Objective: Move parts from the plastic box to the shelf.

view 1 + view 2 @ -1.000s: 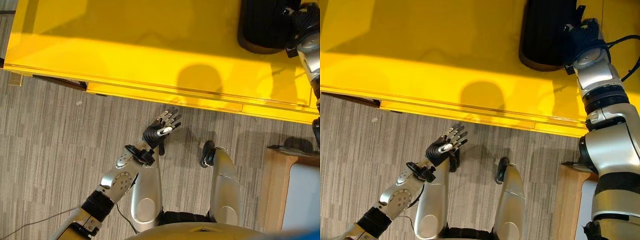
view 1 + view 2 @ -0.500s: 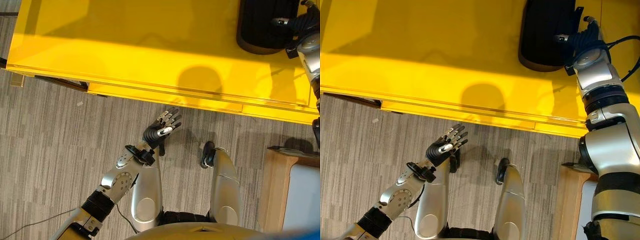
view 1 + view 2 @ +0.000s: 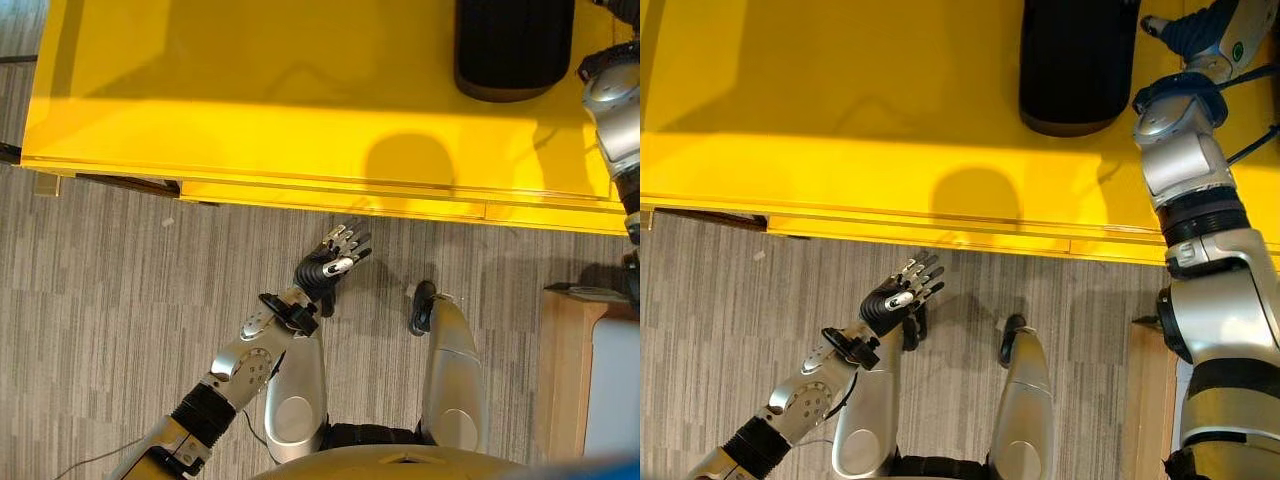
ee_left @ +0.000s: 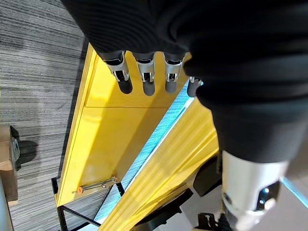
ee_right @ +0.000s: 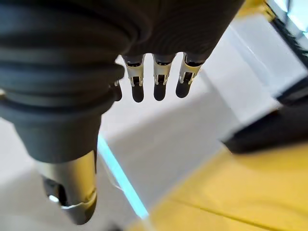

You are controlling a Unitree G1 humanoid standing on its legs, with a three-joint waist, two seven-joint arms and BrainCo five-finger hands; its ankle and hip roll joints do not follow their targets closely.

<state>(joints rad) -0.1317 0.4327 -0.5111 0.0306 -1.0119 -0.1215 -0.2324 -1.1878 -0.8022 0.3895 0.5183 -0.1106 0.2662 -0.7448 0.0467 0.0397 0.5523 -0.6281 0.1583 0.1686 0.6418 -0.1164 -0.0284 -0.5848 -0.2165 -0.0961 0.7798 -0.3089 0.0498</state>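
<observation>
A black rounded part lies on the yellow shelf top at the far right. My right hand hovers just beyond the part's right edge, apart from it. In the right wrist view its fingers are straight with nothing between them. My left hand hangs low over the floor in front of the shelf's front edge, open and empty; in the left wrist view its fingers point at the yellow shelf.
A light wooden box edge stands on the floor at the right. Grey striped carpet spreads out before the shelf. A black metal frame shows beneath the yellow shelf.
My right hand has drawn back from the black part's right edge, leaving it on the shelf. The whole picture has shifted a little, so the camera moved. The left hand stays put.
</observation>
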